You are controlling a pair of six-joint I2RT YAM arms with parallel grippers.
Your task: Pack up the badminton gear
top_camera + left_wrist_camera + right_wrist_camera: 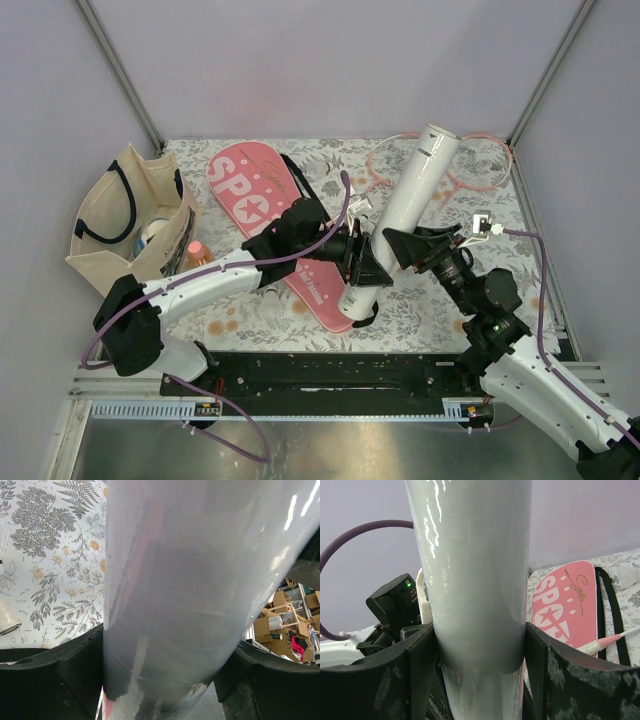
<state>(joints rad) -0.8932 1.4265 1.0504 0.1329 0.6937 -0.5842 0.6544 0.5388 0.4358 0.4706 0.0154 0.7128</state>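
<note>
Two robot arms meet on a long white tube [412, 205] slanting above a flower-patterned table [250, 312].

The right gripper [480, 665] clamps the tube, both fingers flat against its sides. The left gripper [167, 672] has a finger on each side just below, close against the glossy wall, but I cannot tell whether it presses yet. The tube's lower end hangs over the near tip of the pink racket cover [262, 192]; its upper end points toward the two pink rackets [478, 168] at the far right. This looks like a handover or shared carry. To do it well, one arm should have a firm hold before the other loosens. The slick tube could slip, so a square grip matters.
</note>
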